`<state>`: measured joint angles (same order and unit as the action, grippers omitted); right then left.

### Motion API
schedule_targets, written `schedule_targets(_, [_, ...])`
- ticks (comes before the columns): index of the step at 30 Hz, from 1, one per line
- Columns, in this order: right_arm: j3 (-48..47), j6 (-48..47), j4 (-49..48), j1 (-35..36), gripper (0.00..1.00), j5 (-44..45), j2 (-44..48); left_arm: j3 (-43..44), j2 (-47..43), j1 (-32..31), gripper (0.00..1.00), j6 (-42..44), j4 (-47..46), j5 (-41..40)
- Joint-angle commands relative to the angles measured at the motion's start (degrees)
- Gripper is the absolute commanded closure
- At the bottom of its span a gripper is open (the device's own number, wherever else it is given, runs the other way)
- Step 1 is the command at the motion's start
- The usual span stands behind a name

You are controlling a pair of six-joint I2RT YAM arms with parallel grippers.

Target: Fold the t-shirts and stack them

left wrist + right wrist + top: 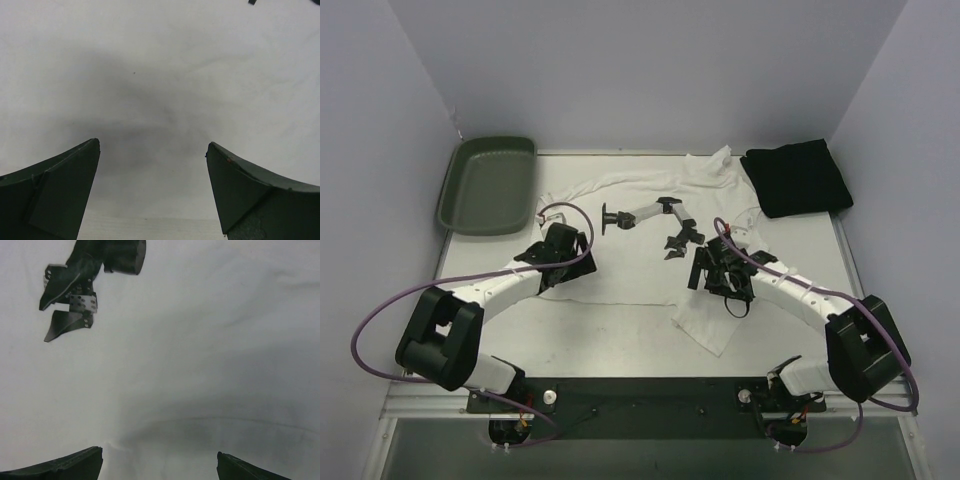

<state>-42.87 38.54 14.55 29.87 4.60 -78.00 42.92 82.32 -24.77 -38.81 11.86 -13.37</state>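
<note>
We see the left gripper [152, 150] and right gripper [160, 455] released over the white t-shirt [640, 272], hiding parts of it. The black t-shirt [797, 178] lies folded at the far right corner.

Arms: our left arm [500, 288] and right arm [788, 285] have white link shells between bulky black joint housings.
Cables: a purple cable [365, 330] loops along each arm.
Fingers: our left gripper [152, 144] and right gripper [159, 452] carry matte, dark green-black, wedge-shaped fingers [60, 195].
Mount: our bases share a black plate [650, 405] along the near edge.
</note>
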Motion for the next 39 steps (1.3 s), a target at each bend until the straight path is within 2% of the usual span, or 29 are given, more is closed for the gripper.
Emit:
schedule_targets(1, [4.3,4.0,-1.0,1.4,0.01,3.7,0.5,-2.7,0.3,-1.7,0.03,-1.0,-0.1,-4.8])
schedule_targets(11, [11.3,9.0,-4.1,8.4,0.02,5.0,-1.4,-9.3,-1.9,-4.6,0.02,-3.0,-1.5,-5.7])
schedule_targets(17, [11.1,15.5,1.6,17.4,0.02,9.2,-2.1,-8.8,-1.9,-7.6,0.03,-5.9,4.0,-6.9])
schedule_targets(20, [10.7,19.9,6.3,21.5,0.03,11.1,-0.9,-10.4,-3.5,-11.1,0.03,-9.2,7.1,-7.8])
schedule_targets(25, [11.2,28.0,17.3,28.6,0.02,15.1,6.0,-13.6,-9.8,-20.3,0.03,-17.6,12.6,-11.0])
schedule_targets(32, [14.0,43.3,31.3,40.8,0.02,18.6,20.3,-15.8,-25.0,-30.9,0.02,-27.8,29.1,-16.1])
schedule_targets(35, [13.2,48.5,38.0,45.0,0.02,21.1,24.6,-15.7,-31.9,-32.3,0.03,-30.3,34.3,-16.2])
schedule_targets(38, [9.2,48.6,42.4,45.8,0.02,24.7,26.0,-13.5,-37.6,-32.4,0.03,-29.1,37.9,-16.8])
schedule_targets(39, [7.1,48.1,44.3,45.9,0.02,26.1,25.7,-10.3,-39.2,-32.3,0.03,-28.2,38.4,-17.9])
